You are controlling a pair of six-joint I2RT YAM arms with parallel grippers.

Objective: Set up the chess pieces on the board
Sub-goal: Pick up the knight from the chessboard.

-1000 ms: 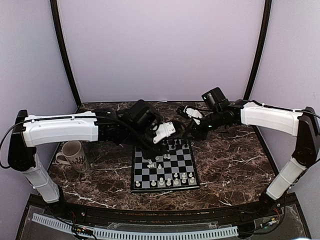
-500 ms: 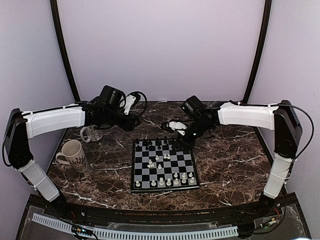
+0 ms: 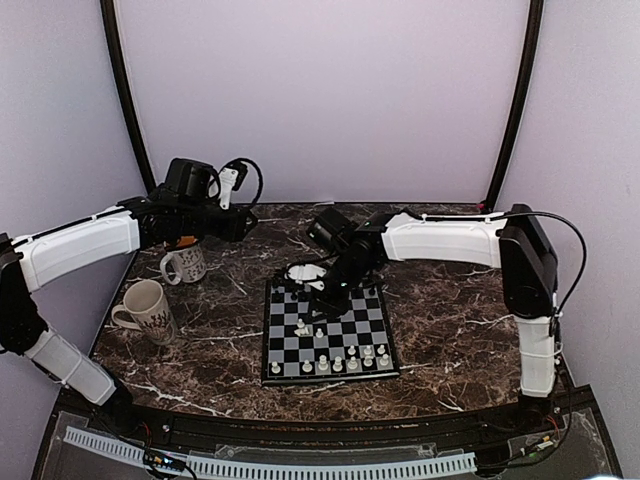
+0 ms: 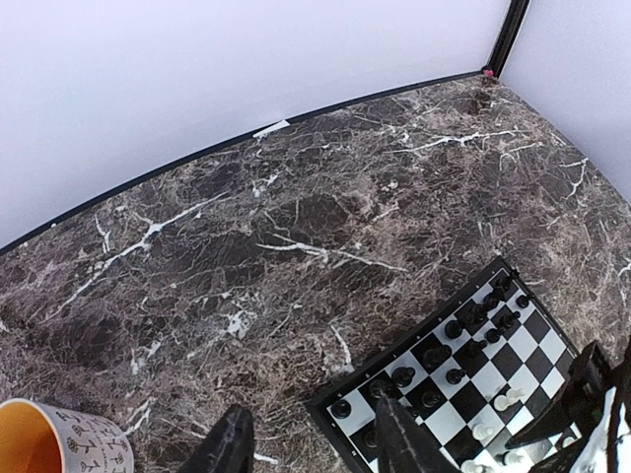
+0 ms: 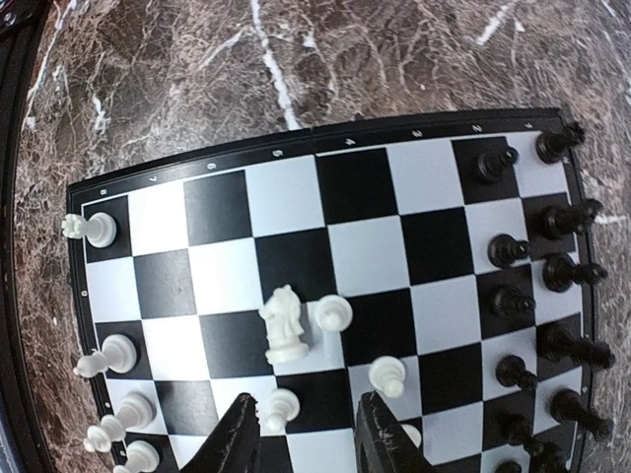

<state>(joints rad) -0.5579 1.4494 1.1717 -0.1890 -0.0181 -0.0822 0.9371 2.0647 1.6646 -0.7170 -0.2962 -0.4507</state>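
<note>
Chess pieces [image 3: 340, 363] mostly on board [image 3: 372, 318], few whites stray mid-board | L gripper [image 4: 315, 439] pulled back off board, fingers apart, empty | R gripper [image 5: 306, 419] now over white knight [image 5: 284, 325], open, empty; prob. next pick

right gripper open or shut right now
Open. The right gripper shows its fingers apart in the wrist view, nothing between them, above the board.
</note>
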